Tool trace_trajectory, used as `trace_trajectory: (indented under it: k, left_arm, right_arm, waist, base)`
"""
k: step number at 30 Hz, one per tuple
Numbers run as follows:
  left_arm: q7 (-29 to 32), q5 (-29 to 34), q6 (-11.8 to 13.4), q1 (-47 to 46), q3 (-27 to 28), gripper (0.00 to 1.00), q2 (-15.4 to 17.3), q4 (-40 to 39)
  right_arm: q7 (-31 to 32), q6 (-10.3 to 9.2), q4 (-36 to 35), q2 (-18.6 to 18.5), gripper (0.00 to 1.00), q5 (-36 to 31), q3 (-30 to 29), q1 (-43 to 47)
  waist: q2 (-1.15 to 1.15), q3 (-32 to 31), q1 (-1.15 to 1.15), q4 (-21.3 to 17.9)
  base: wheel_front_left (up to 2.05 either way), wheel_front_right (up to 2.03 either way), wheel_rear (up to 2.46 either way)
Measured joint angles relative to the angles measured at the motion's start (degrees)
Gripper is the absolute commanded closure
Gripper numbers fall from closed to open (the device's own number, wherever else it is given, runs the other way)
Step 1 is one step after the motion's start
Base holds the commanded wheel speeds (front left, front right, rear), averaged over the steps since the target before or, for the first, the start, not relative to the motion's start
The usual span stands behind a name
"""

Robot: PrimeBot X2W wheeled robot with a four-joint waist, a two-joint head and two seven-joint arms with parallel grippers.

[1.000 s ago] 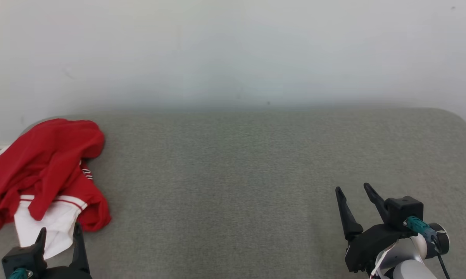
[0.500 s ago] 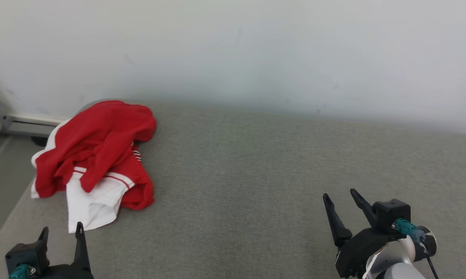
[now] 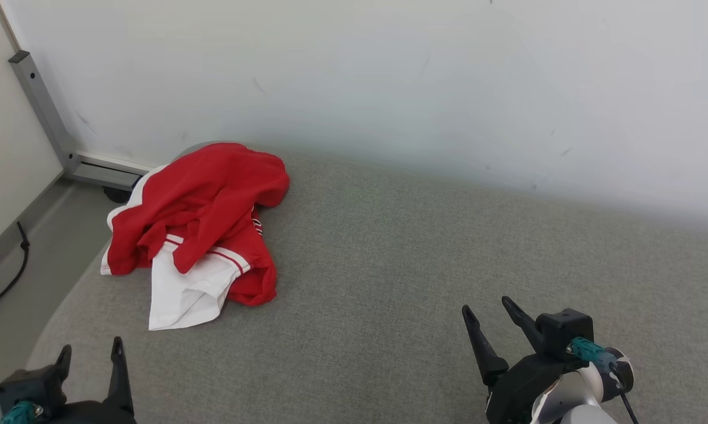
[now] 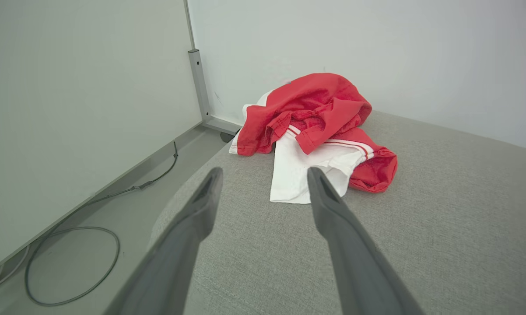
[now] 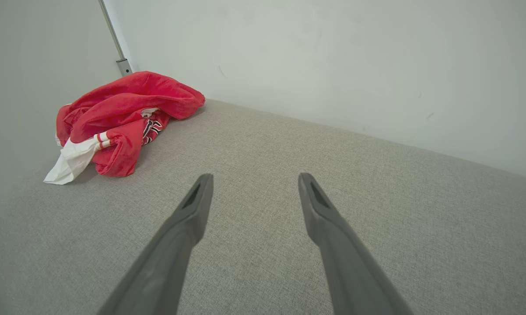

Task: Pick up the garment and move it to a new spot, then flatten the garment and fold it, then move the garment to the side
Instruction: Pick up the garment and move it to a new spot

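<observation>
- The crumpled red-and-white fabric garment (image 3: pixel 207 200) lies on the grey fabric-covered bench (image 3: pixel 389 265), at its far left corner, close before the white wall (image 3: pixel 389 70).
- The left gripper (image 3: pixel 91 347) is at the near left edge, before the garment.
- The right gripper (image 3: pixel 485 305) is over the near right part, well apart from the garment.
- The grey metal post (image 3: pixel 42 112) stands beyond the bench's left edge.

This looks like a test bay in a lab, not a home. Plain white wall panels (image 3: pixel 389 70) close it in at the back and on the left, and they meet at a bare grey metal post (image 3: pixel 42 109) with a rail (image 3: pixel 103 172) at its foot. A loose black cable (image 4: pixel 175 153) trails over the smooth grey floor (image 3: pixel 0 341). The work surface is a wide table (image 3: pixel 389 265) covered in grey fabric, with rounded corners.
</observation>
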Motion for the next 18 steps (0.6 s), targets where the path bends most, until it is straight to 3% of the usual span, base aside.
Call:
trace_trajectory:
  k: [4,13,18]
  left_arm:
    - [0.97,-2.22,-2.91,-2.45,-0.14,0.0,1.0,1.7]
    - [5.56,-11.12,-12.25,-24.7,0.54,0.0,5.19,12.7]
    - [9.31,-11.51,-13.35,-35.63,-1.32,0.0,9.23,21.46]
  right_arm:
    - [0.43,0.0,0.14,-0.07,0.0,-0.01,0.01,0.0]
    - [1.53,0.0,-0.92,-1.25,0.0,-0.54,0.19,-0.98]
    - [2.96,0.11,-2.71,-3.01,0.0,-1.12,0.35,-1.97]
  waist:
    - [0.0,0.36,0.0,-0.6]
    - [0.0,2.52,0.01,-2.38]
    - [0.0,4.94,0.0,-3.69]
  base:
    - [0.0,0.0,0.0]
    - [0.0,0.0,0.0]
    - [0.0,0.0,0.0]
